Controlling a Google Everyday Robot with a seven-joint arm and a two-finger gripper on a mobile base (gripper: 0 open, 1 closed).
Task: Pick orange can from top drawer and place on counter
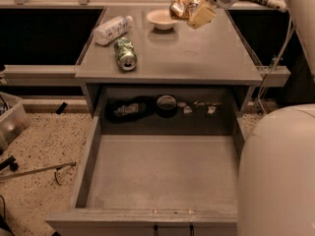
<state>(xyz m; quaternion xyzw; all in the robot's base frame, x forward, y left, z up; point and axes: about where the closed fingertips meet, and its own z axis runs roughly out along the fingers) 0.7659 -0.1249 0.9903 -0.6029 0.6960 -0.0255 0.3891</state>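
The orange can (pixel 180 7), shiny orange-gold and dented, is held in my gripper (pixel 193 12) above the back right part of the counter (pixel 197 58), just right of a white bowl. The gripper's pale fingers (pixel 202 15) are shut around the can. The arm comes in from the upper right. The top drawer (pixel 162 173) stands pulled open below the counter, with a bare grey floor and a small dark handle at its front edge.
A white bowl (pixel 161 19), a white plastic bottle (pixel 111 30) and a green drink can (pixel 125 54) lie on the counter's back left. Dark items (pixel 166 104) sit in the shelf behind the drawer. My pale body (pixel 275 171) fills the lower right. A bin (pixel 11 119) stands left.
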